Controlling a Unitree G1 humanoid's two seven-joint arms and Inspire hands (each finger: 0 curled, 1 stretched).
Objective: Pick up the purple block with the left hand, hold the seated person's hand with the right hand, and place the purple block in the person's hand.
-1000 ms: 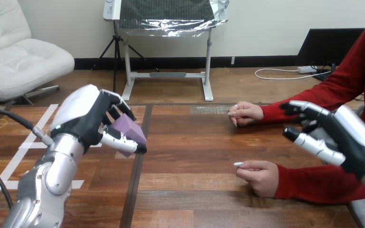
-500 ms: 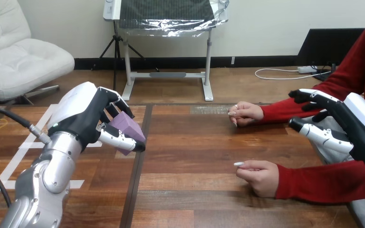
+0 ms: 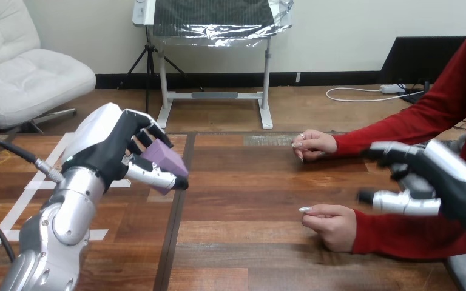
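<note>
Left hand (image 3: 106,148) clutches the purple block (image 3: 165,159) over the table's left side; right hand (image 3: 437,182) loose-fingered, empty, by the right edge.

- Brown wooden plank surface (image 3: 243,200): the middle stretch is bare and gives open passage from left to right.
- Black-and-white left hand (image 3: 106,151): raised over the surface's left part, curled round a purple block (image 3: 167,162). Nothing stands between it and the middle.
- Person's farther hand (image 3: 314,145) and nearer hand (image 3: 332,226): both rest closed on the surface right of centre, with a bare strip between them.
- Red-sleeved forearms (image 3: 412,237): these block the right edge.
- Right hand (image 3: 437,182): sits above the nearer forearm with loose fingers, apart from both of the person's hands.
</note>
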